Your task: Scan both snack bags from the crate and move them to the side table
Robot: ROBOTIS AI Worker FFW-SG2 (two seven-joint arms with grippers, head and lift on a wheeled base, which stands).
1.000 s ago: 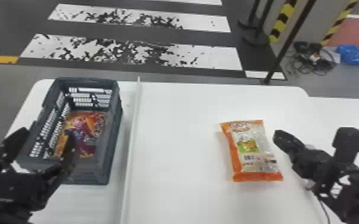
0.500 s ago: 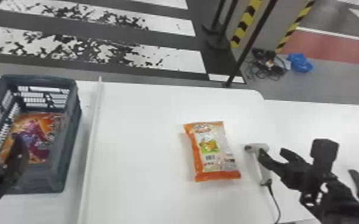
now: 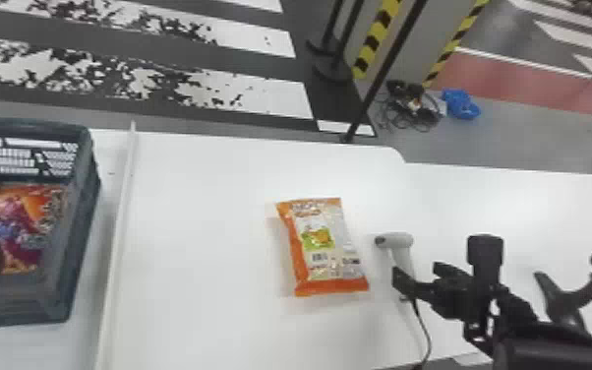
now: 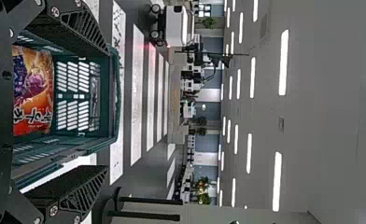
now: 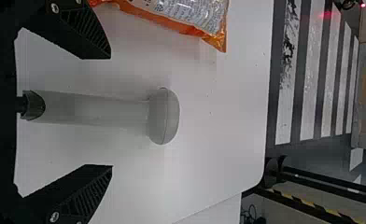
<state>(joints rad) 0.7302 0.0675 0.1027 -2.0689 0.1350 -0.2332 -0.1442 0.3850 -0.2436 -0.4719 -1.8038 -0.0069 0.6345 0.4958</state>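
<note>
Bag [image 3: 327, 251] with orange edges

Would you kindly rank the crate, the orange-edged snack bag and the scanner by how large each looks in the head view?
1. Crate, largest even though the view's edge cuts it off
2. Orange-edged snack bag
3. Scanner, clearly the smallest

- Orange-and-white plastic snack bag [image 3: 327, 248]: orange border, silvery-white panel, green patch.
- Orange-red printed plastic snack bag [image 3: 19, 221]: purple, magenta and blue artwork.
- Latticed plastic crate [image 3: 81, 216]: dark blue-grey in the head view, deep teal in the left wrist view.
- Plastic handheld scanner [image 3: 398, 241]: plain pale grey; its thin cable [image 3: 426, 327]: black.
- Smooth counter [image 3: 201, 236]: plain white.
- Hard grey floor [image 3: 521, 142]: white stripes, some speckled black.
</note>
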